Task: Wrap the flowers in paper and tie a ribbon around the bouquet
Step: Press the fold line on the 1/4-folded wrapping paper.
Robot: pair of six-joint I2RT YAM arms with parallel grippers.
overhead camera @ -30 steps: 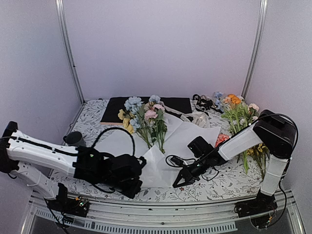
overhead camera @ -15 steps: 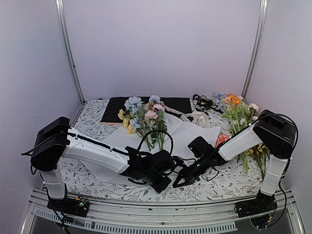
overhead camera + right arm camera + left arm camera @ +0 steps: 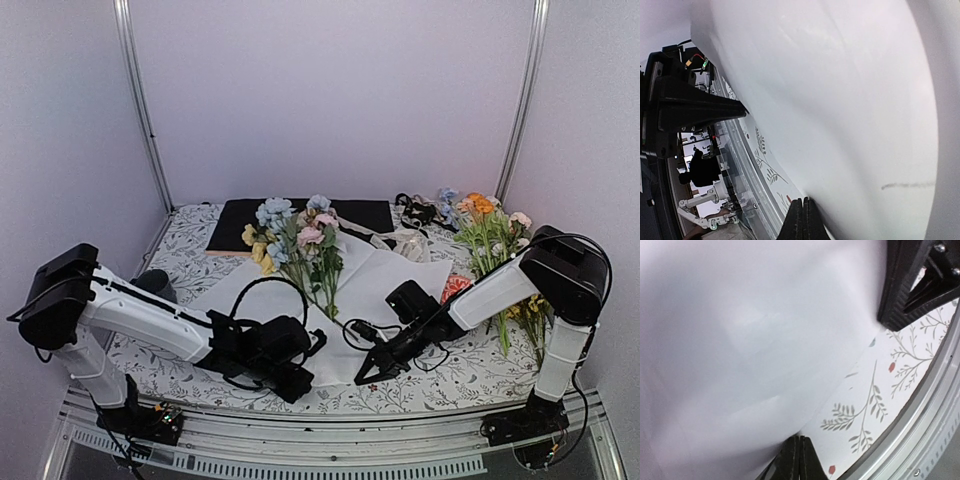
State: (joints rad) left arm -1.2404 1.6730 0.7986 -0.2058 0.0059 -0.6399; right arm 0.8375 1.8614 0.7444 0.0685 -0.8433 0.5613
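Left pincer (image 3: 297, 388): closed, tips at the near edge of the paper (image 3: 385, 275); whether it grips, unclear.
Right pincer (image 3: 366, 378): closed likewise, just beside it.
Flowers (image 3: 300, 245): on the sheet, beyond both pincers.
Risk: the thin edge could slip or tear if the pincers pull apart.
Pose: both arms stretched low, converging, wrists tipped down.

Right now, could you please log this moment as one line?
left gripper shut at paper edge | right gripper shut at paper edge | flowers on paper
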